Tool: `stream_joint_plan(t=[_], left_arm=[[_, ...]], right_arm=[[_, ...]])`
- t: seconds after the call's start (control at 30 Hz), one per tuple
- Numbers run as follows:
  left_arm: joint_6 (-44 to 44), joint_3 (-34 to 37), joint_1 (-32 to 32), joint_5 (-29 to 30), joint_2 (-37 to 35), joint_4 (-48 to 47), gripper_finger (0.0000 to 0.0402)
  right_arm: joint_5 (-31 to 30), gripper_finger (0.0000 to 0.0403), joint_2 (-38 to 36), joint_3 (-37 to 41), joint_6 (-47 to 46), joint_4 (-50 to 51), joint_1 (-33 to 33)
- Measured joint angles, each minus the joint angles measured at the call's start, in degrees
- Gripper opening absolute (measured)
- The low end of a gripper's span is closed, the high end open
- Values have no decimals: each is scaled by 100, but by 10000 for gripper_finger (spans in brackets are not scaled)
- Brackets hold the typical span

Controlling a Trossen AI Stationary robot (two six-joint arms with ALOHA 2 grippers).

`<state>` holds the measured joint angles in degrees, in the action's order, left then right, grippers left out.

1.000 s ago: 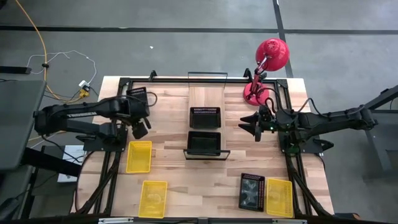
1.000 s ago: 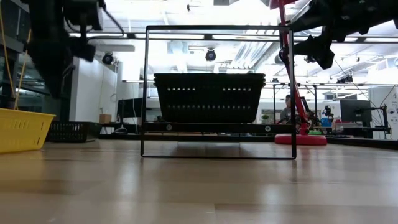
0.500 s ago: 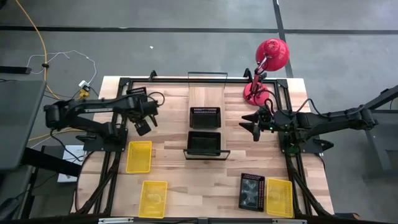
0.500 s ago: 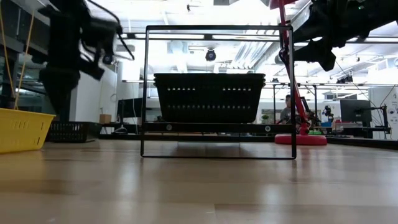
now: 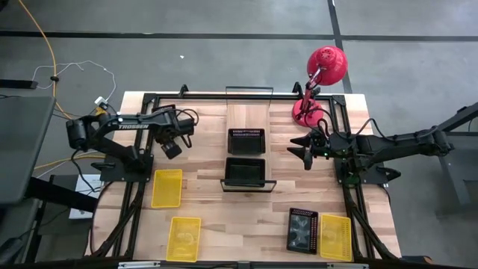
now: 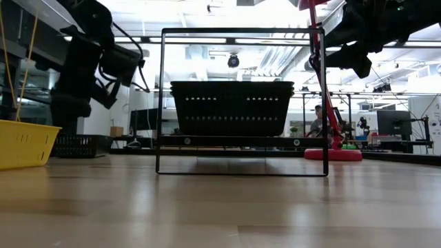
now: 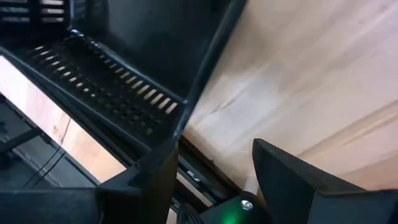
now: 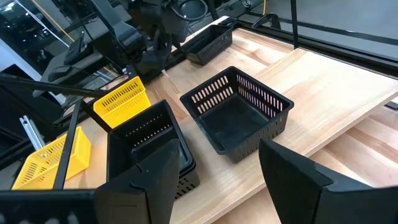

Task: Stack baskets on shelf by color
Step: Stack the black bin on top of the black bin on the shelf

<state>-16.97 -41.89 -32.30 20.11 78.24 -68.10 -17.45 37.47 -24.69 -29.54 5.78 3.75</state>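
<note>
Nearest my edge of the table (image 5: 224, 224) I count three loose baskets in the front row: a yellow basket (image 5: 184, 238) at front left, and at front right a black basket (image 5: 302, 229) lying against another yellow basket (image 5: 335, 237), the two side by side and touching. The black one looks to have something pale in it, though I cannot make out what. A little farther back on the left lies a third yellow basket (image 5: 166, 187), which looks empty. In the middle is the shelf (image 5: 247, 149), its wire rail toward me, carrying two black baskets one behind the other: the near black basket (image 5: 246, 171) by the rail and the far black basket (image 5: 246, 140) behind it, both open-topped and with nothing in them as far as I see. A fourth black basket (image 5: 165, 114) rests at the back left corner of the table. My left gripper (image 5: 171, 146) hovers just in front of that corner basket, fingers parted and holding nothing. My right gripper (image 5: 300, 152) hangs beside the shelf on its right, fingers half open, also carrying nothing. A red desk lamp (image 5: 320, 78) stands at the back right.
</note>
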Motion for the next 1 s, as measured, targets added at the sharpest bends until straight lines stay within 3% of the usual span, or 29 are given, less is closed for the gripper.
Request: stream_joint_plan(t=[0.33,0.47,0.67,0.87,1.0], left_arm=[[-71,-161,-314,112,0,331,195],[877,-271,-332,155,-1,1152,195],[1173,-374,-421,322,52,830,195],[1802,-234,-766,-127,124,840,195],[2315,-179,-968,75,257,1064,195]], right_arm=[[-13,206,0,0,2,0,0],[-15,206,0,0,7,0,-2],[-13,206,0,0,39,2,-2],[-65,206,0,0,143,16,0],[-132,206,0,0,118,22,0]])
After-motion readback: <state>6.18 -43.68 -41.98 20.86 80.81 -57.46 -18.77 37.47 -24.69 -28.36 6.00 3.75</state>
